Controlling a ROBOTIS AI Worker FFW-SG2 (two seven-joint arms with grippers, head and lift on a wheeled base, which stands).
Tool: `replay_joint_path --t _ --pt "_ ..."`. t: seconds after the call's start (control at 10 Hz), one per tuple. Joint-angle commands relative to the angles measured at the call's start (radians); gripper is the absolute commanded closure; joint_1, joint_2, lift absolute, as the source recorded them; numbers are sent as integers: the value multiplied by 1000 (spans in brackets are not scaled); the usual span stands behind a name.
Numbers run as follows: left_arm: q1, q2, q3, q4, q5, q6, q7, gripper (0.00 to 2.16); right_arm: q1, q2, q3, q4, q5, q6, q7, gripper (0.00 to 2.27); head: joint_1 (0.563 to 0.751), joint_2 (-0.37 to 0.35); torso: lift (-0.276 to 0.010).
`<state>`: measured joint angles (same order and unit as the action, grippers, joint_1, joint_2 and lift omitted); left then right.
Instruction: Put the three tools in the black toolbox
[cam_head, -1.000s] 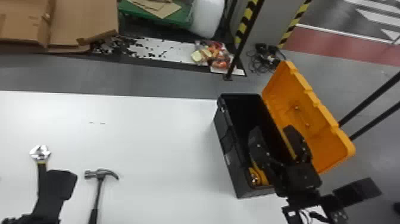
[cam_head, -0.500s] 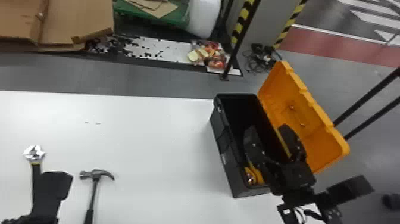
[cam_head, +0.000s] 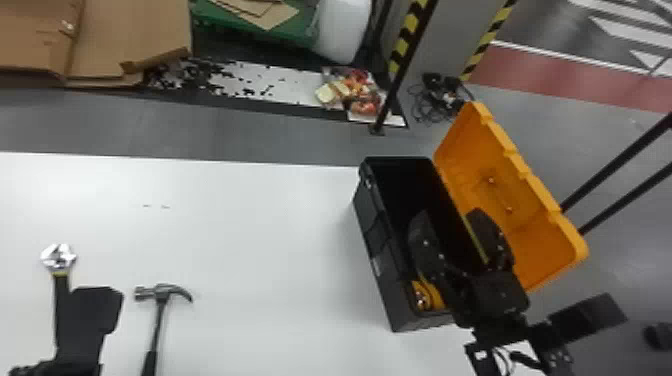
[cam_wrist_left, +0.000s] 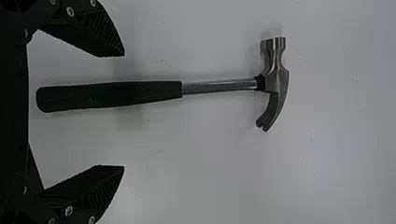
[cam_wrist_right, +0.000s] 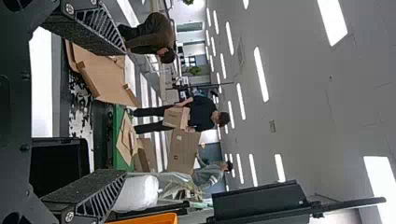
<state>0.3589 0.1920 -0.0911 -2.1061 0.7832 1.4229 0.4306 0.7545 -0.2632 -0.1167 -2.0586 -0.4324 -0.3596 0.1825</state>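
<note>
Over the open black toolbox (cam_head: 382, 270) stands my right gripper (cam_head: 450, 225), its fingers spread; the right wrist view shows the right gripper (cam_wrist_right: 125, 113) with a wide gap. An orange item with shiny metal (cam_head: 430, 296) is inside the box's near end. My left gripper (cam_head: 95, 320) is at the lower left, between the adjustable wrench (cam_head: 59, 257) and the hammer (cam_head: 162, 295). In the left wrist view the left gripper (cam_wrist_left: 123, 111) is open, with the hammer (cam_wrist_left: 219, 86) lying on the table, its dark handle reaching between the spread fingers, apparently untouched.
The toolbox's orange lid (cam_head: 510, 210) leans open to the right. White tabletop (cam_head: 260, 240) stretches between the hammer and the box. Beyond its far edge are flattened cardboard (cam_head: 130, 40), a black pole (cam_head: 407, 65) and cables (cam_head: 437, 100) on the floor.
The whole head view has shifted a little, putting the table, tools and box slightly farther left in it. Relative to the hammer and the box, neither gripper has clearly moved.
</note>
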Motion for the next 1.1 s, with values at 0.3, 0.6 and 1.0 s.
replay_joint_path --t 0.3,0.6,1.0 --pt "17 1 -13 -17 61 0 100 147 -4 4 6 0 4 0 0 100 695 -282 -55" --pt "32 0 -22 -22 64 0 140 147 -7 4 11 0 6 6 0 100 695 -281 -55" --pt "48 0 -12 -18 70 -12 142 154 -6 -1 12 0 3 6 0 100 695 -280 -55"
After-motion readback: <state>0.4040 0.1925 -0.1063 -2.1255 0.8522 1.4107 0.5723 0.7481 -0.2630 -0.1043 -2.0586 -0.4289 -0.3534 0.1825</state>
